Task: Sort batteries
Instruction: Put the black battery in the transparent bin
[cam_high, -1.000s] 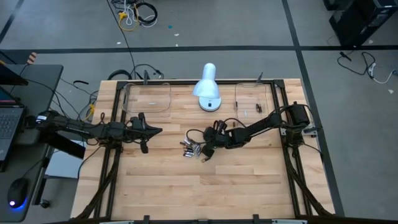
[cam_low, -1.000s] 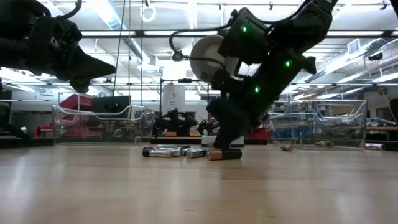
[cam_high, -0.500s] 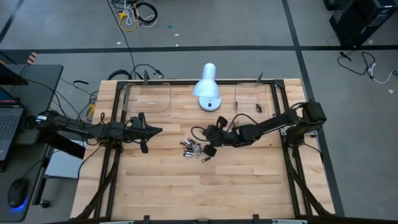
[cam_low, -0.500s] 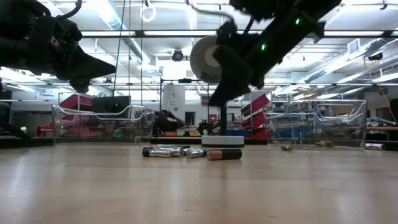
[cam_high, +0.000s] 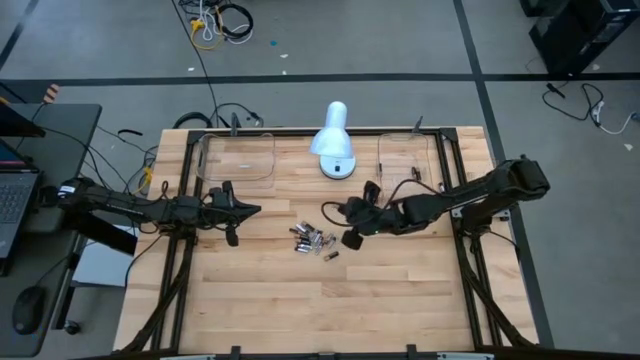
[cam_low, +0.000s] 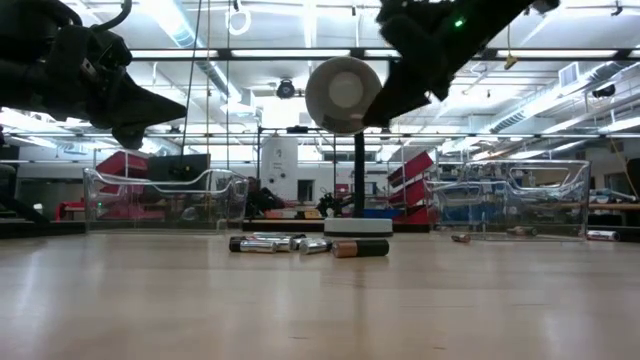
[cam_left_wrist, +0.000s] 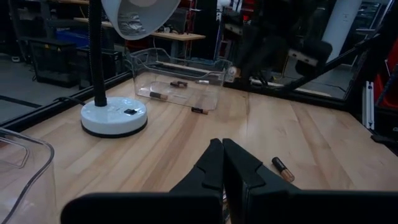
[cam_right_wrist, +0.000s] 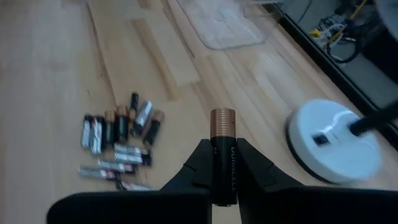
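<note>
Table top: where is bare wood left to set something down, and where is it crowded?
The table's near half, below the battery pile, is bare. So is the strip between the left tray and the lamp. Crowded: the middle, with the pile, the right hand holding a battery above it, and the shut left hand.

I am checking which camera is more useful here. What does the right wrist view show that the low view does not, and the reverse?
Only the right wrist view shows the right pincer shut on a battery with a copper end, and the pile from above, each battery apart.

Only the low view shows two clear trays at the table's back, the lamp head, and the left arm raised above the table.

Both show the pile and the white lamp base.
</note>
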